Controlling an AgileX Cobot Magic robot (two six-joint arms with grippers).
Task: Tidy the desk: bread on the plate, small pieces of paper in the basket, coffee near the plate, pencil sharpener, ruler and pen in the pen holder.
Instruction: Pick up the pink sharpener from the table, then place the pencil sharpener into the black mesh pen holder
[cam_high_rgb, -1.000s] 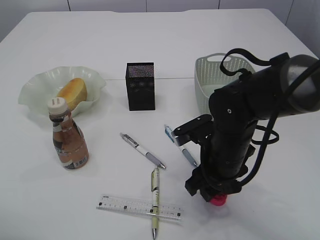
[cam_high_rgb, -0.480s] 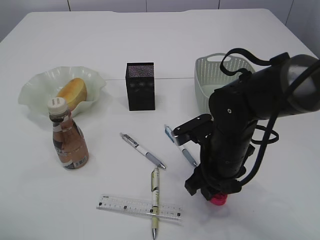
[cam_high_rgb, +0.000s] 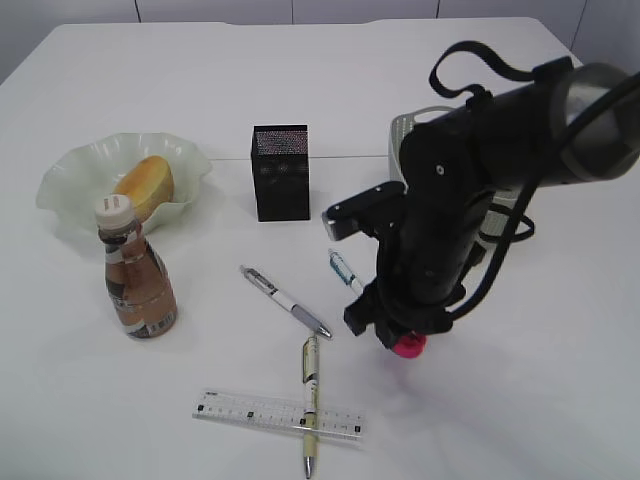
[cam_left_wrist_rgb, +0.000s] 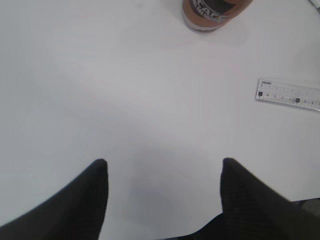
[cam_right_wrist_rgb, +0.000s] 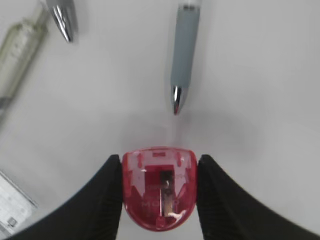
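The red pencil sharpener (cam_right_wrist_rgb: 159, 187) is clamped between the jaws of the right gripper (cam_high_rgb: 398, 338), lifted above the worktop (cam_high_rgb: 520, 400) in front of and to the right of the pen holder (cam_high_rgb: 281, 172). One bread roll (cam_high_rgb: 145, 186) is seen on the plate (cam_high_rgb: 70, 175) left of the holder, and one coffee bottle (cam_high_rgb: 137, 285) is stood just before that plate. Three pens and one ruler (cam_high_rgb: 278, 415) are left lying in front of the holder. One basket (cam_high_rgb: 415, 135) is partly hidden to its right; no paper scraps are visible. The left gripper (cam_left_wrist_rgb: 162, 172) is held apart, empty.
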